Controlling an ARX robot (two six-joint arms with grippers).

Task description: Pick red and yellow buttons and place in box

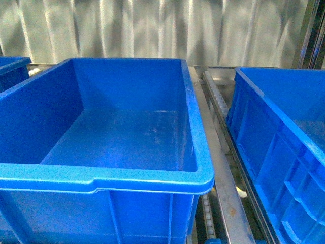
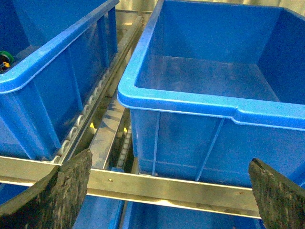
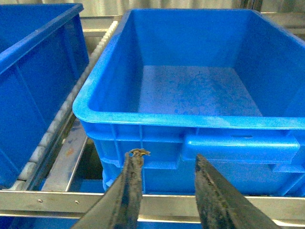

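Observation:
The red and yellow buttons are out of view in every frame. The middle blue box (image 1: 198, 152) is empty; it also shows in the left wrist view (image 2: 190, 102). My left gripper (image 2: 169, 191) is open wide and empty, low in front of this box and over a metal crossbar (image 2: 167, 188). My right gripper (image 3: 167, 157) is open and empty, just in front of the near wall of the right blue box (image 3: 190, 121), whose floor is bare. Neither gripper shows in the front view.
A third blue box (image 2: 47, 71) stands to the left, with a green-capped switch (image 2: 5, 58) at the picture's edge. The right box (image 1: 284, 132) stands beside the middle one. Roller rails (image 1: 218, 101) run between the boxes. A pale, folded curtain hangs behind.

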